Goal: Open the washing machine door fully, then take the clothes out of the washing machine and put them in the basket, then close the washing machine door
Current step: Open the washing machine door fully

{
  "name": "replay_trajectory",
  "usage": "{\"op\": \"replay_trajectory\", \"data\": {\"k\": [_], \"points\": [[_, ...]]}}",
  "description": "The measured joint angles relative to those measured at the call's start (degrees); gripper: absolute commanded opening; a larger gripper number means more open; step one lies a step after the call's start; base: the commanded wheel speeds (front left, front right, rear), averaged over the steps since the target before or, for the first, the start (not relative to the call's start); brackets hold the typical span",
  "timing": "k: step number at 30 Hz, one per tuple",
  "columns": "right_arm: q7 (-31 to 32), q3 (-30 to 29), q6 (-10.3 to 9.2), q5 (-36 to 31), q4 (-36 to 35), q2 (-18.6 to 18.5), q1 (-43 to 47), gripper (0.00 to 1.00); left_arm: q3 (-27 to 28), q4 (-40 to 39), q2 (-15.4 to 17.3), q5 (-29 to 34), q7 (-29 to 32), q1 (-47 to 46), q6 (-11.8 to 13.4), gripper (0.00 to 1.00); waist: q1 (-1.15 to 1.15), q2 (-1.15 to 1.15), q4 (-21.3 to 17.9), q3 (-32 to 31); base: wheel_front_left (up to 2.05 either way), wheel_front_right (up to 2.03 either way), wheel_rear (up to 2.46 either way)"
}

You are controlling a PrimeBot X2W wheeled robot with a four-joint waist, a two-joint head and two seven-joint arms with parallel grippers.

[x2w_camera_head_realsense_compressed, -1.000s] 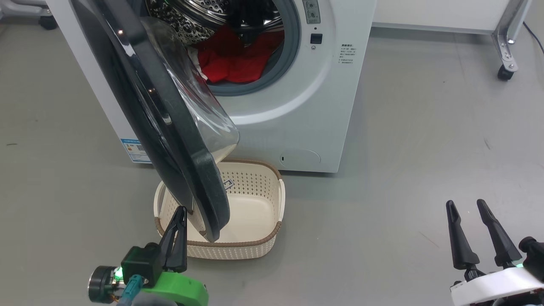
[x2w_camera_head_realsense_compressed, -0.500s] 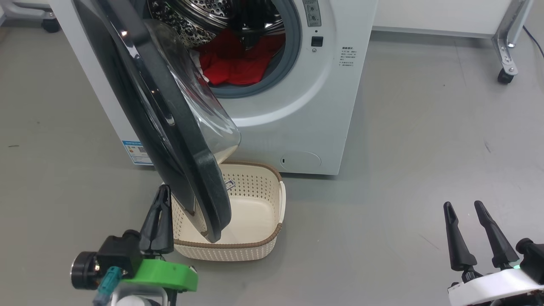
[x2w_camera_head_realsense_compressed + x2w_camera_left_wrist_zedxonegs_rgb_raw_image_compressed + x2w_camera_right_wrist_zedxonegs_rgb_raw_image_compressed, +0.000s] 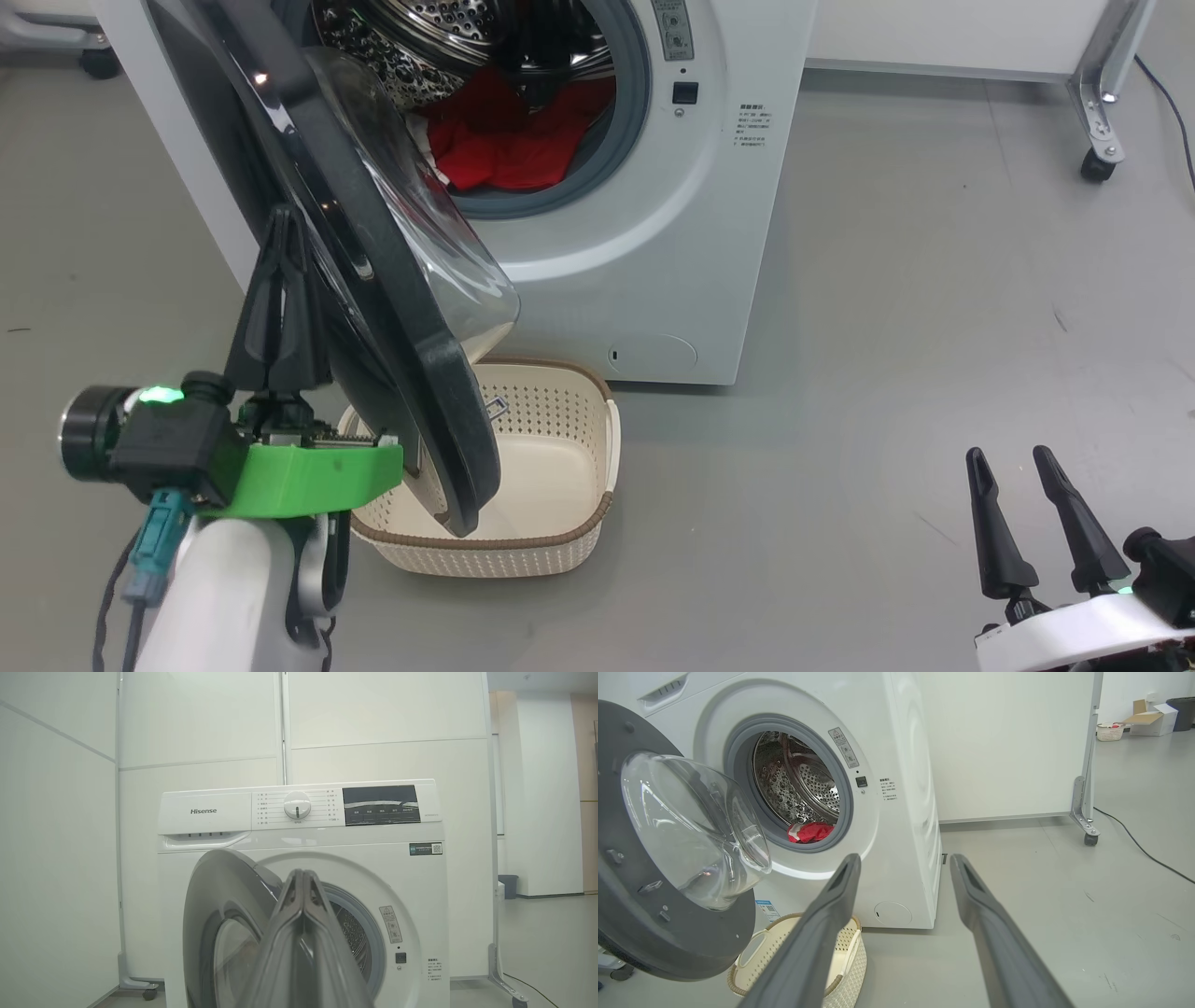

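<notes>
- Left gripper [image 3: 280,224] was pinched shut on nothing in the head view, just beside the door's [image 3: 439,373] glossy outer face. Couldn't tell if it touched. The door hung half open over the basket [image 3: 523,560], and the right gripper [image 3: 1008,455] was spread wide, low and well apart. How would that door handle?
- Stiff, slick, probably heavy on its hinge. I'd push the dark rim, not the glass bowl. The clothes [image 3: 504,149] sat at the front of the washer's [image 3: 653,271] drum. They looked soft, light and floppy, so I'd pinch a raised fold.
- Left wrist view?
- Closed fingers [image 3: 294,914] pointed at the door's [image 3: 210,896] edge, with the washer [image 3: 299,840] behind and a bin [image 3: 507,885] far off.
- Right wrist view?
- Open fingers [image 3: 822,933] framed the washer's lower front and some floor. The clothes [image 3: 810,832] showed low in the drum mouth. The door [image 3: 691,952] covered part of the basket [image 3: 850,970], so I reckon it blocked the drop until swung wider. A cable [image 3: 1134,840] and a caster leg [image 3: 1083,802] sat well to the side, no bother.
</notes>
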Motion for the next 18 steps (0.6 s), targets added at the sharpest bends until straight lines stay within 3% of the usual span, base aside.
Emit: {"op": "replay_trajectory", "data": {"k": [7, 18], "points": [[0.0, 0.0, 0.02, -0.9, 0.1, 0.4, 0.0, 1.00, -1.4, -2.2, 0.7, 0.8, 0.2, -4.8, -1.3, 0.00, 0.00, 0.00, -0.5, -0.3, 0.00, 0.00, 0.00], [0.0, 0.5, 0.51, -1.3, 0.8, 0.8, 0.0, 1.00, -6.3, -1.6, 0.4, 0.9, 5.6, -7.1, -3.5, 0.00, 0.00, 0.00, -1.7, -0.4, 0.00, 0.00, 0.00]]}}
